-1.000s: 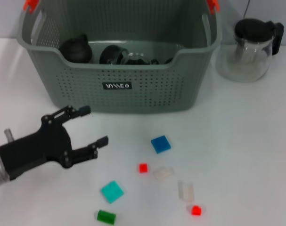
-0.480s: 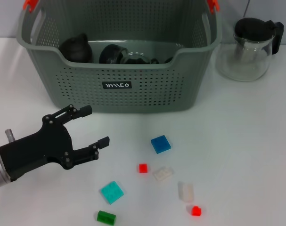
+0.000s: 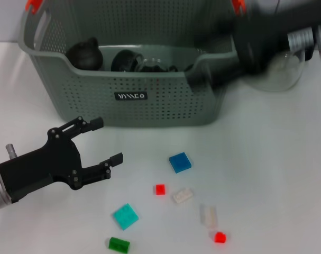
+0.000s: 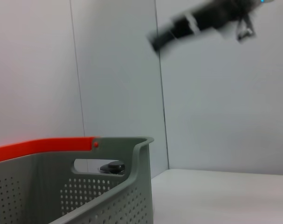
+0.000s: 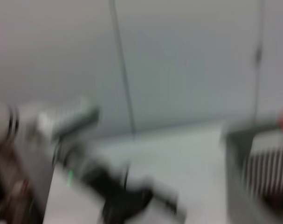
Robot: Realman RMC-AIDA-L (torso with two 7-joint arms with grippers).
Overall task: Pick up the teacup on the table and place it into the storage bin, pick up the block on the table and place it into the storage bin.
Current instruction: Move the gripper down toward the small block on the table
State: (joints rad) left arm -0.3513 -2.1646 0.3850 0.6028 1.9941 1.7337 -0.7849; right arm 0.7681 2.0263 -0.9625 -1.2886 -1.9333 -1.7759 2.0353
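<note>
The storage bin point(image 3: 149, 108) stands at the back of the table, and its orange-handled rim point(image 4: 43, 144) also shows in the left wrist view. Dark rounded items point(image 3: 86, 54) and a glass piece point(image 3: 152, 66) lie inside it. No teacup shows on the table top. Several small blocks lie in front, among them a blue block point(image 3: 180, 162), a cyan block point(image 3: 126, 216) and a green block point(image 3: 119, 244). My left gripper point(image 3: 107, 140) hovers open and empty, left of the blocks. My right gripper point(image 3: 202, 78) is a dark blur at the bin's right front corner.
A glass pitcher point(image 3: 284, 71) with a black lid stands right of the bin, partly hidden behind my right arm point(image 3: 266, 37). Two red blocks point(image 3: 160, 189) and two white blocks point(image 3: 183, 195) are scattered near the front edge.
My right arm has swept in from the upper right, across the pitcher to the bin's right corner. The left gripper has barely moved. The blocks lie as before.
</note>
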